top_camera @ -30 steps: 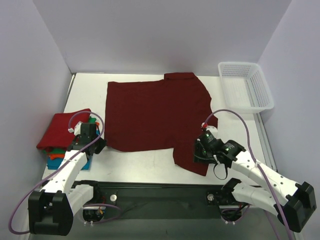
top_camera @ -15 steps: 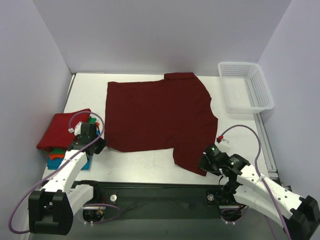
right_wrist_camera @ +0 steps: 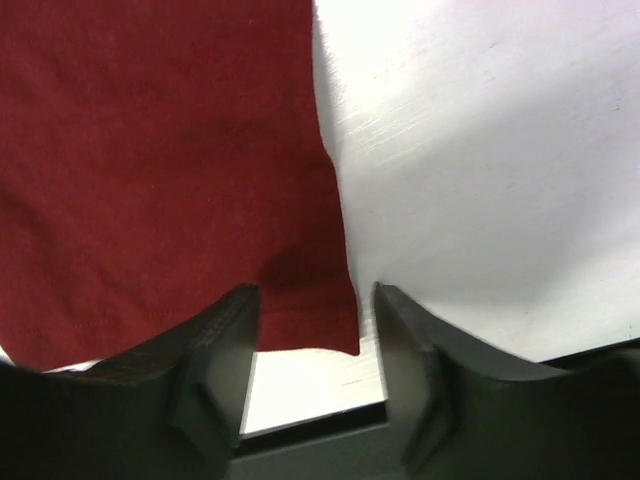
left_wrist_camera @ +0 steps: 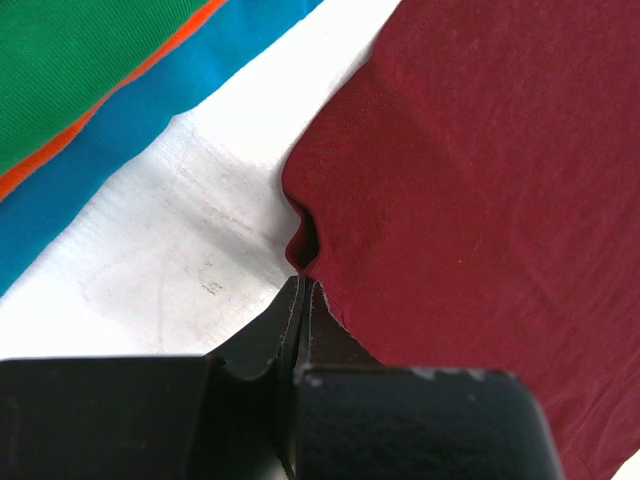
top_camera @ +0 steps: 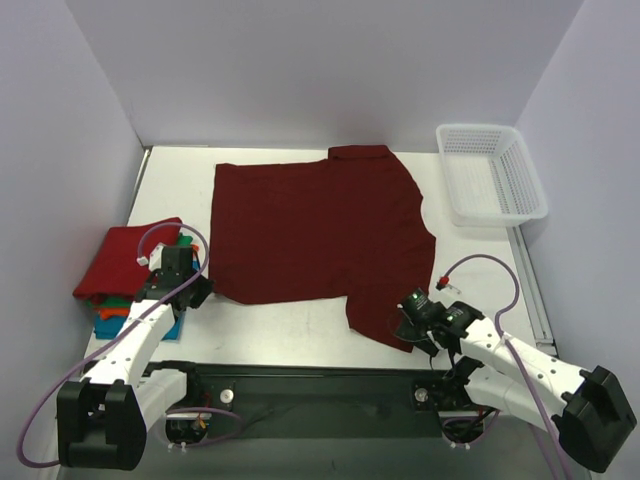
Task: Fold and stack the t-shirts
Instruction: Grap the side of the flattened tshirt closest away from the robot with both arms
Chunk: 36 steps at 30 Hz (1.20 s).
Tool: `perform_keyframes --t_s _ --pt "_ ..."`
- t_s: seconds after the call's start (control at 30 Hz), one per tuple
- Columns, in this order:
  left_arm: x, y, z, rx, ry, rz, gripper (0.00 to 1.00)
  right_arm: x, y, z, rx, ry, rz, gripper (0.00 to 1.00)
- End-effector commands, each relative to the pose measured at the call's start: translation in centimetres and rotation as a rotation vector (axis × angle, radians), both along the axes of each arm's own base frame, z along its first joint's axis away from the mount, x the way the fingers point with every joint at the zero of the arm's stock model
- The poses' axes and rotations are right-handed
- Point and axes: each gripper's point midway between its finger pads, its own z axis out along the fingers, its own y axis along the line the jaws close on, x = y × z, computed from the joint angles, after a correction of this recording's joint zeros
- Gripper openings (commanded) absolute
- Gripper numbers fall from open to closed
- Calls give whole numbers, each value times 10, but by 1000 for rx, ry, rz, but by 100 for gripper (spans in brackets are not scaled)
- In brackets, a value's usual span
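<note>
A dark maroon t-shirt (top_camera: pixel 310 225) lies spread flat across the middle of the table. My left gripper (top_camera: pixel 199 287) is at its near left corner, shut on a puckered bit of the hem (left_wrist_camera: pixel 305 240); it also shows in the left wrist view (left_wrist_camera: pixel 301 292). My right gripper (top_camera: pixel 404 330) is open, low at the shirt's near right corner. In the right wrist view (right_wrist_camera: pixel 315 300) that corner (right_wrist_camera: pixel 300 300) lies between the two fingers. A stack of folded t-shirts sits at the left: bright red (top_camera: pixel 122 262) on top, then green (left_wrist_camera: pixel 80 50), orange (left_wrist_camera: pixel 95 125) and blue (left_wrist_camera: pixel 150 120).
A white mesh basket (top_camera: pixel 492 172) stands at the back right corner. The table's front edge (right_wrist_camera: pixel 320 420) and the black rail (top_camera: pixel 320 375) run just below the right gripper. Walls close in the left, back and right sides.
My right gripper has dropped from over the shirt's right sleeve toward the front edge and come to the near right corner. The left arm and the shirt have not moved.
</note>
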Motion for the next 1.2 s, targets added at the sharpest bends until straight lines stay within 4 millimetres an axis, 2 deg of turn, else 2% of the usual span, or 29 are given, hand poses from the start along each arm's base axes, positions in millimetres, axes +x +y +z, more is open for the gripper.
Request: perform_keyframes --t_s 0.0,0.07,0.1,0.2,0.3,0.5,0.7,0.73,0.77,0.9,0.93,1.07,1.17 --pt "11 -2 10 0 -51 -18 0 1 -18 -4 -77 -10 -65 46" --pt "11 -2 9 -1 -49 -19 0 5 -17 -3 -75 -26 -66 38" --pt "11 -2 10 0 -51 -21 0 8 -15 0 -69 -37 -66 28" --pt "10 -1 10 6 -47 -23 0 14 -12 7 -63 -64 -53 11" --pt "7 0 9 13 -41 -22 0 18 -10 14 -54 -88 -25 0" --pt "-3 8 7 46 -15 0 0 21 -5 41 26 -172 19 0" --pt "-13 16 5 79 -3 31 0 16 -18 70 25 -248 44 0" --pt "-13 16 4 78 -4 30 0 16 -22 70 9 -250 42 2" --pt "-13 16 3 76 -3 32 0 14 -24 64 -9 -232 45 15" --pt "-12 15 2 73 -3 32 0 7 -28 43 -70 -134 35 33" --pt "-12 14 1 68 -2 30 0 6 -27 35 -82 -106 38 41" --pt "-11 13 0 64 2 27 0 14 -10 21 -41 -96 74 56" --pt "-11 13 1 65 0 24 0 14 -2 11 -20 -63 95 60"
